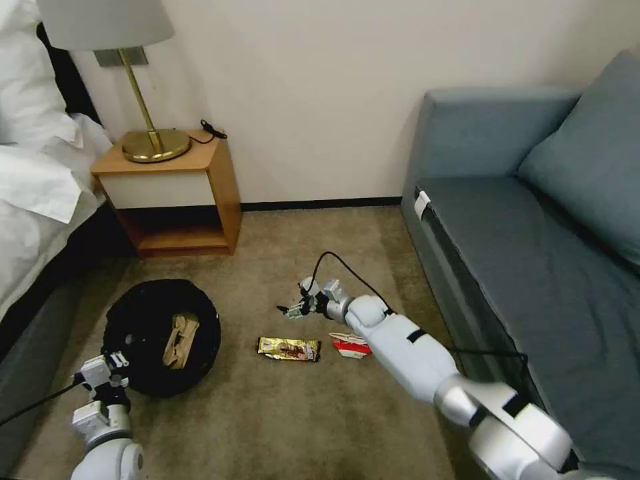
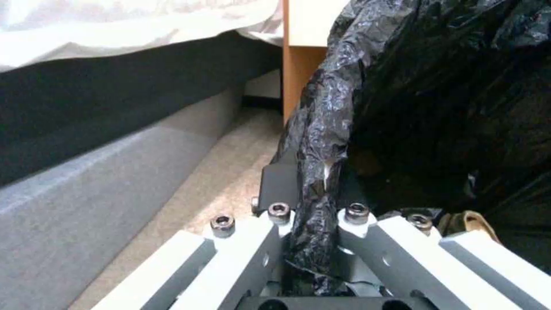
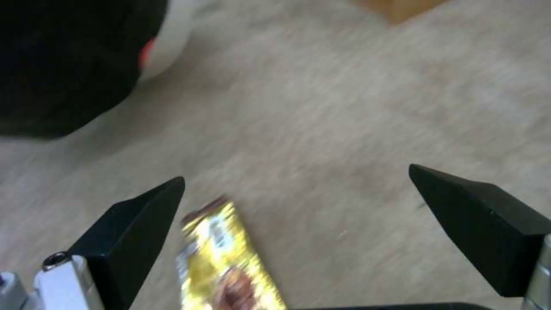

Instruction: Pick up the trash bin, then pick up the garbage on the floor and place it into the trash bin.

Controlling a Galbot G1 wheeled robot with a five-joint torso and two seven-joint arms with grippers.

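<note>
The trash bin (image 1: 162,337) sits at the near left with tan paper (image 1: 180,341) inside, and the left gripper (image 2: 313,241) is clamped only on a fold of its black bag at the near rim, so the liner could slip or tear and tip the bin. The right gripper (image 3: 295,224), fingers wide apart, hovers left of the sofa (image 1: 527,220) above the gold snack wrapper (image 1: 289,348); closing off-centre could merely push the flat foil. The right arm partly covers the red-and-white carton (image 1: 349,345).

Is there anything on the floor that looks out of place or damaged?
Yes. A gold-brown snack wrapper and a crushed red-and-white paper carton lie loose on the carpet between the black-lined round trash bin and the sofa; the carton is squashed flat.
</note>
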